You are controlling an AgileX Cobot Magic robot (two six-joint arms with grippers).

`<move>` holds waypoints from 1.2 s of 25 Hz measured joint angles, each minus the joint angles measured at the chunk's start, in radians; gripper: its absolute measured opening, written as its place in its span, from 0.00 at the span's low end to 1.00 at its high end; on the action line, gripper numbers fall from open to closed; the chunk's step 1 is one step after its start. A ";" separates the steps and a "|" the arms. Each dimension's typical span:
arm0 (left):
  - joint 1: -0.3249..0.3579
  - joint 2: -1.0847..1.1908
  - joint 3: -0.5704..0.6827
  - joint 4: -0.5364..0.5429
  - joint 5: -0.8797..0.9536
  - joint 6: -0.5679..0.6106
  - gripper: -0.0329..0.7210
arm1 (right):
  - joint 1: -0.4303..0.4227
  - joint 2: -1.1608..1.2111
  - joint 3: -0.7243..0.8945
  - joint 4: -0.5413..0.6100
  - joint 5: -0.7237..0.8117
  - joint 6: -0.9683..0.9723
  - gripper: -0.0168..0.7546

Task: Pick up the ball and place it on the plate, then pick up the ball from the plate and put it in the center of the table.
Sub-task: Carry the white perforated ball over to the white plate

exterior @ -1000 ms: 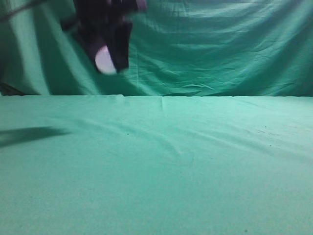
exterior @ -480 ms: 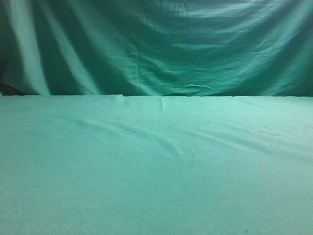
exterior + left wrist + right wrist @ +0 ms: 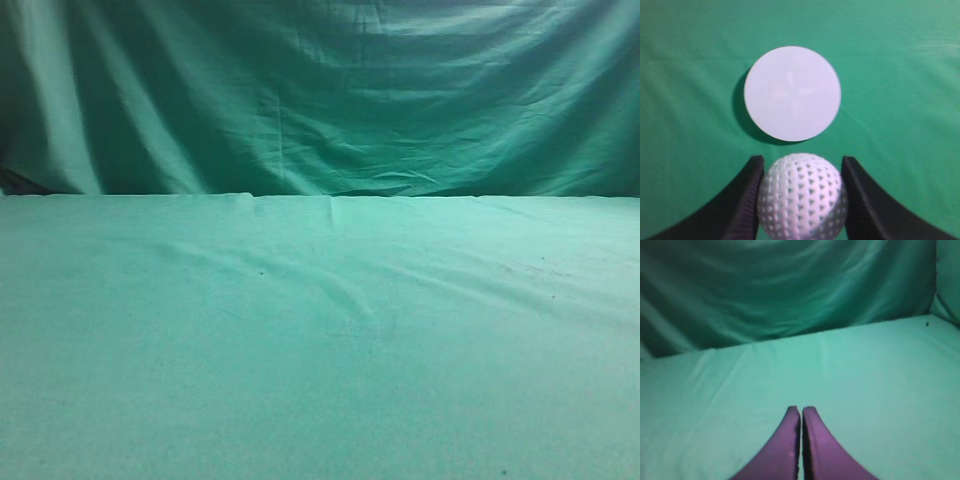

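Ball (image 3: 802, 196): round, no long axis or heading; white, dimpled, bottom centre of left wrist frame | left gripper (image 3: 801, 197): black fingers closed against ball's sides, aimed down over white round plate (image 3: 792, 93) on green table (image 3: 685, 75) | right gripper (image 3: 801, 440): fingers together, empty, above table.

**Green worktop, one white plate**

We see the worktop (image 3: 320, 340) spread with light green cloth, softly wrinkled, with a shallow crease running across its middle in the exterior view. In the left wrist view a round white plate (image 3: 792, 93) lies flat on the cloth, just ahead of the left tool (image 3: 801, 200), casting a dark shadow along its left edge.
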 joint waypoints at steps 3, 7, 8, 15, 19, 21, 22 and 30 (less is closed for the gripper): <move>0.047 0.005 0.055 -0.002 -0.065 0.000 0.45 | 0.000 0.000 0.000 0.017 -0.151 0.002 0.02; 0.073 0.078 0.065 -0.004 -0.094 0.007 0.45 | 0.000 0.000 -0.022 0.019 -0.204 -0.019 0.02; 0.074 0.104 0.065 -0.005 -0.100 0.007 0.45 | 0.000 0.000 -0.042 0.019 -0.168 -0.035 0.02; 0.075 0.247 0.067 -0.030 -0.162 0.007 0.45 | 0.000 0.184 -0.269 0.025 0.216 -0.095 0.02; 0.075 0.285 0.068 -0.030 -0.241 -0.019 0.45 | 0.000 0.341 -0.379 0.085 0.345 -0.096 0.02; 0.075 0.295 0.068 -0.019 -0.283 -0.028 0.45 | 0.000 0.390 -0.398 0.131 0.353 -0.096 0.02; 0.075 0.297 0.068 -0.004 -0.299 -0.028 0.45 | 0.000 0.404 -0.398 0.150 0.356 -0.109 0.02; 0.076 0.370 0.068 0.117 -0.325 -0.029 0.45 | 0.000 0.552 -0.402 0.167 0.441 -0.378 0.02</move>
